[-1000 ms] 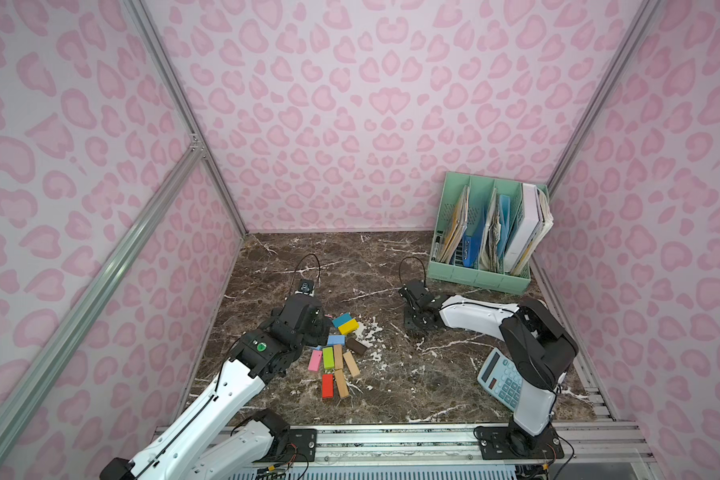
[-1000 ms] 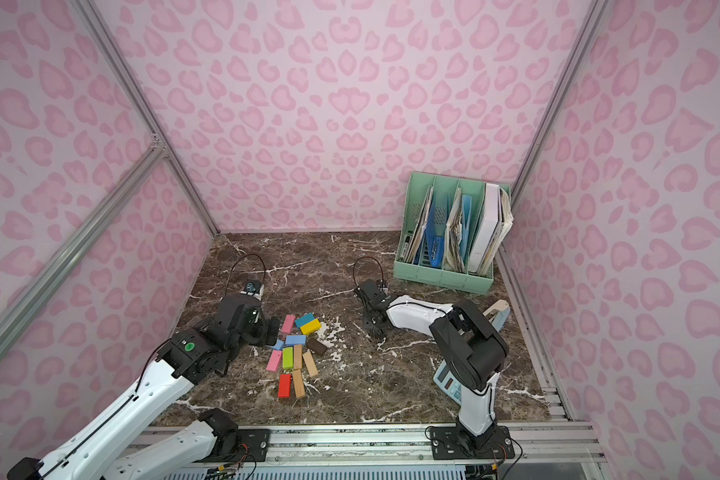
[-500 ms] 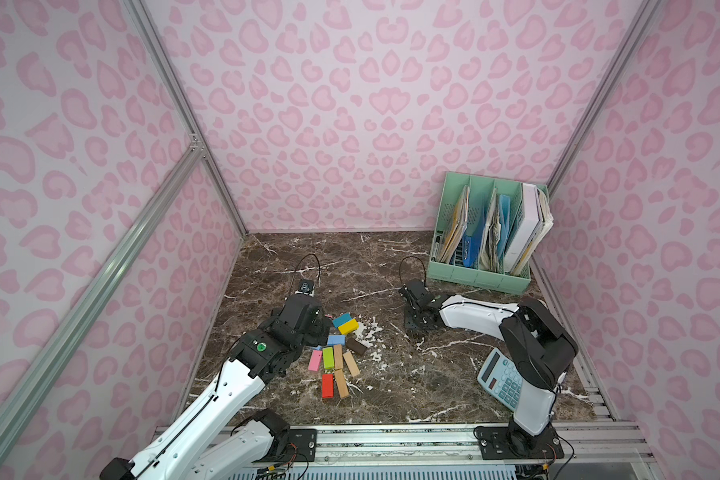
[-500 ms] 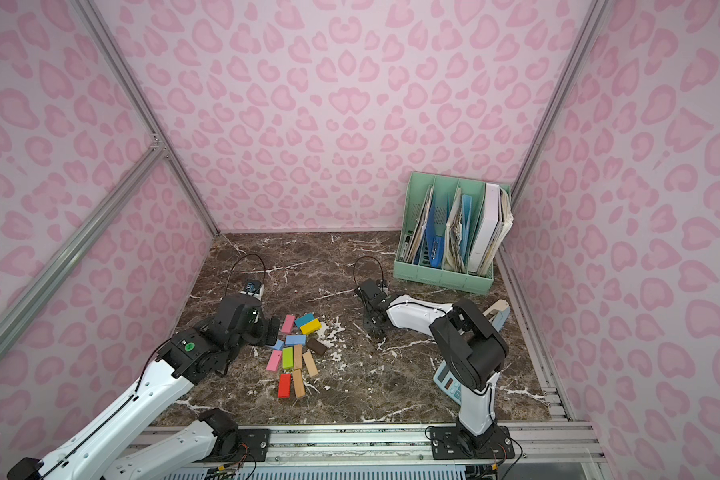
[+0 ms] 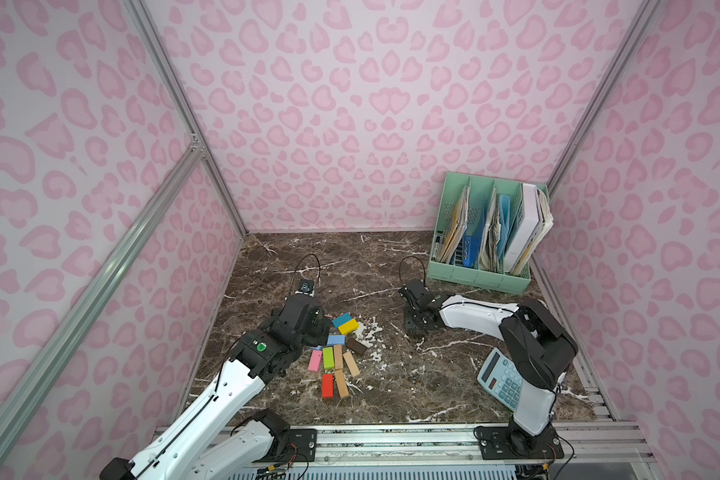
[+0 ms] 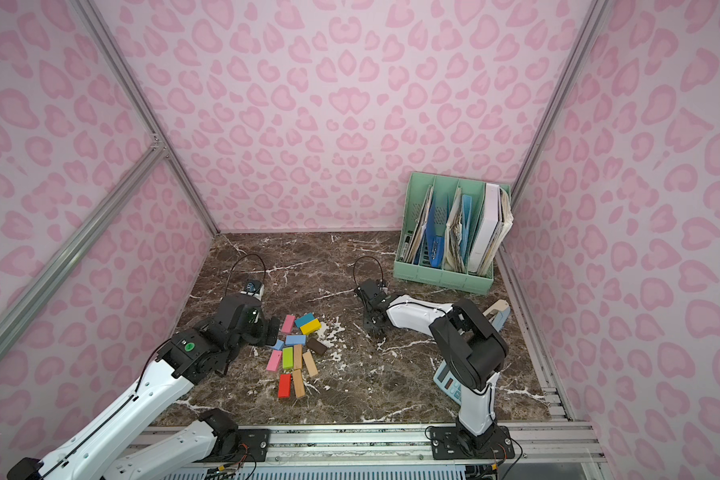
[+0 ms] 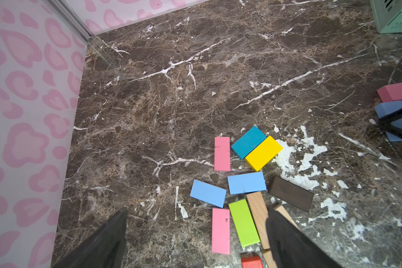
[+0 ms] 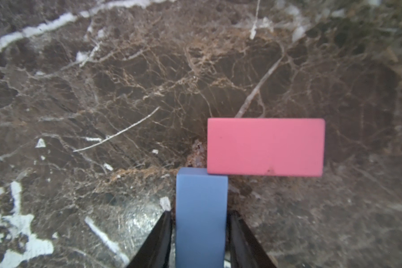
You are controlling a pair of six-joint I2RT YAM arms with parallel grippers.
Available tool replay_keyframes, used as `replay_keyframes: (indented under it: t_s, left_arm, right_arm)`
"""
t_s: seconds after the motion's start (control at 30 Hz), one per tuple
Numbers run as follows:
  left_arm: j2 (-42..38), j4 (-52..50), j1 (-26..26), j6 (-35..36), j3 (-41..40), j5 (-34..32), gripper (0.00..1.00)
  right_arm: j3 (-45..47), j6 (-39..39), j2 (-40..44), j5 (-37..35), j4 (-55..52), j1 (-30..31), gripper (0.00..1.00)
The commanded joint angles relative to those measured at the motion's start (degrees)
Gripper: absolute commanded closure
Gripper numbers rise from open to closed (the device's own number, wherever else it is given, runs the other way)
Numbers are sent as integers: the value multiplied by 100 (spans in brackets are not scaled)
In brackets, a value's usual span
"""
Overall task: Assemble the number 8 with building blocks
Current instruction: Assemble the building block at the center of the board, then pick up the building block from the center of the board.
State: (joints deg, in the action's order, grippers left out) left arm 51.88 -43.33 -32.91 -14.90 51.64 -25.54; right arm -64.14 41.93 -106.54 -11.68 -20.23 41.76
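The right claw (image 8: 200, 212) is letting go. Its jaws are coming apart from the blue block (image 8: 201, 218) that they were clamping a second ago. A thin dark gap is now showing on each side of the block, so the jaws seem to be standing just off it and no longer pressing. Nothing else is changing: both top views are looking the same as before.

The blue block seems to be resting on the table (image 5: 391, 270). Its far end is touching one corner of a pink block (image 8: 265, 147), at a right angle to it. I am judging this as the start of the figure, one bar and one side of the 8. So the second piece is now placed, and most of the work is still waiting.

The left claw (image 7: 197, 211) is hanging with its jaws wide apart and holding nothing, at the edge of the pile of blocks (image 5: 335, 353). The pile is lying loose, apart from the two placed pieces, and is not forming any shape.

About writing, I am finding nothing readable. The calculator (image 5: 497, 380) is showing keys, but their signs are too small. The folders in the green file rack (image 5: 474, 277) are showing no legible label.
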Motion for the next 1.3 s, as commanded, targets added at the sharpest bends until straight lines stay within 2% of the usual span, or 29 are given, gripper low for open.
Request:
replay_keyframes:
  t_s: [0.0, 0.2, 0.47, 0.57, 0.73, 0.93, 1.27]
  left_arm:
    - [4, -23, 3, 2, 44, -21, 3]
    - [15, -27, 3, -33, 38, -46, 2]
    - [348, -13, 62, -75, 72, 241, 2]
    - [706, -133, 235, -128, 191, 502, 2]
    - [1445, -182, 761, -245, 288, 1397, 2]
    - [2525, -414, 1212, -242, 584, 1950, 9]
    - [3968, -638, 1392, -181, 1295, 2255, 23]
  right_arm:
    - [-27, 18, 30, -2, -50, -10, 51]
    - [-162, 7, 340, 83, -186, -9, 41]
    - [-103, -547, 1744, 90, -52, 16, 26]
    - [221, -848, 2316, 118, 215, 13, 22]
    - [1167, -1166, 3406, 160, 1095, 12, 17]
    - [2065, -1406, 4447, 348, 1915, -33, 13]
    - [2516, -1442, 4813, 626, 2063, -314, 12]
